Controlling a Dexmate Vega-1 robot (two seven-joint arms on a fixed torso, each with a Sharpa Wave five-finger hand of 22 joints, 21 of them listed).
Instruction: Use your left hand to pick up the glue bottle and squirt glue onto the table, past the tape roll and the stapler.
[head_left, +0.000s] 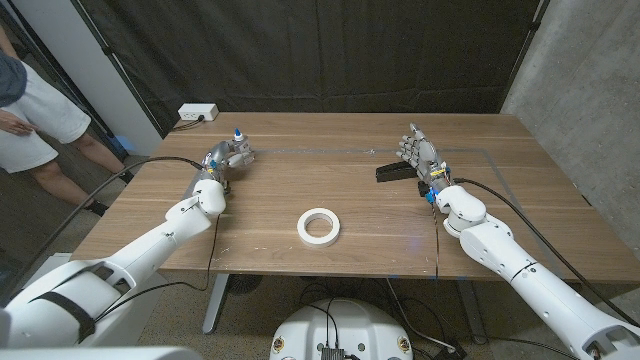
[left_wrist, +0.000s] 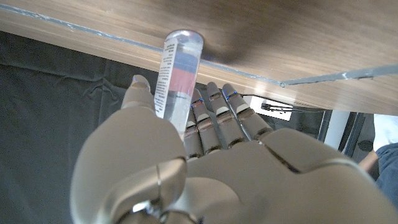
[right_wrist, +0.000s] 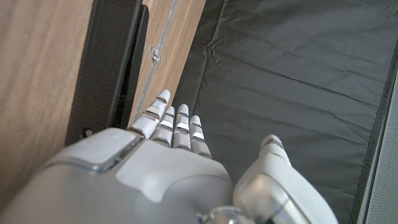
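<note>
While left hand (head_left: 222, 160) at ten o'clock has part-open fingers (left_wrist: 214, 115) round clear glue bottle with red-blue label (left_wrist: 177, 74), pick-up is still to come. White tape roll (head_left: 319, 226) centre, black stapler (head_left: 392, 171) two o'clock beside right hand (head_left: 421, 153), fingers straight, close together, empty. Next: grip and lift bottle, carry it past both, tip nozzle to wooden desk (head_left: 330, 190), squeeze.

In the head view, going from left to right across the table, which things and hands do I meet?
Left hand part open round the glue bottle → tape roll → stapler → right hand, fingers close together.
</note>
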